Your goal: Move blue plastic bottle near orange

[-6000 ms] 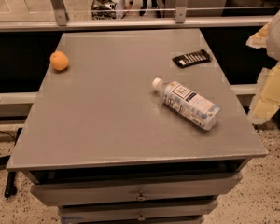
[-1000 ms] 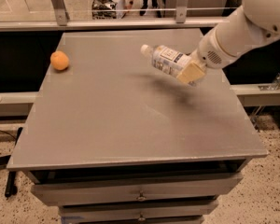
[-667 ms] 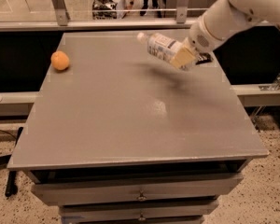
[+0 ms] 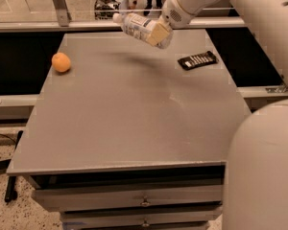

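The blue plastic bottle (image 4: 137,26), clear with a white cap and a white-and-dark-blue label, hangs tilted in the air above the far part of the grey table (image 4: 125,114), cap pointing left. My gripper (image 4: 159,34) is shut on the bottle's right end, reaching in from the upper right on a white arm. The orange (image 4: 61,62), small and round, sits on the table near its far left edge, well to the left of and below the bottle.
A flat black remote-like bar (image 4: 197,60) lies on the table at the far right. A large white robot body part (image 4: 261,166) fills the lower right corner. Drawers (image 4: 134,200) front the table below. A glass railing runs behind.
The bottle, first lying on the table's right, is now lifted in my gripper. Over the last second it has moved up and to the left, toward the far side.
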Robot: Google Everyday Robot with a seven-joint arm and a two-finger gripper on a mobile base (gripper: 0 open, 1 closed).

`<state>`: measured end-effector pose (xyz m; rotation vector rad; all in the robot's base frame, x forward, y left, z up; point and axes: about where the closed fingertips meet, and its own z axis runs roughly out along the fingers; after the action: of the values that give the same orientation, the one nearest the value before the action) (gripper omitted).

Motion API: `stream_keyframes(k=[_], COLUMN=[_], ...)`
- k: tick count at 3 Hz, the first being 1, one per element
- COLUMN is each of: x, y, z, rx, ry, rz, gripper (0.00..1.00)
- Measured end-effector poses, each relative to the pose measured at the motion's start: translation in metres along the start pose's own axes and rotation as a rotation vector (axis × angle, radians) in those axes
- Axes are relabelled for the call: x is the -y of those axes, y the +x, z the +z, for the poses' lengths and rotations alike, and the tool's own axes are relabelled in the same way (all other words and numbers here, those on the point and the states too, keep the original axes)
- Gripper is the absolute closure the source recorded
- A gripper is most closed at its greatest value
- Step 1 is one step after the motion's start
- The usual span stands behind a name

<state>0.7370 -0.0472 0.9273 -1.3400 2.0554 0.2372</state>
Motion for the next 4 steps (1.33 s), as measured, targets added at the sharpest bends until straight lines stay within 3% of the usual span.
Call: stream_keyframes(k=[1, 2, 3, 4], x=[-0.003, -0.022, -0.023, -0.030], y=[-0.062, -0.112, -0.112, -0.098], z=[0.006, 0.021, 0.022, 0.032], rx=[0.089, 0.157, 0.157, 0.143], ry=[-0.037, -0.108, -0.108, -0.127], rz=[-0.038, -0.028, -0.028, 0.026], gripper=[1.00, 1.00, 1.00, 1.00])
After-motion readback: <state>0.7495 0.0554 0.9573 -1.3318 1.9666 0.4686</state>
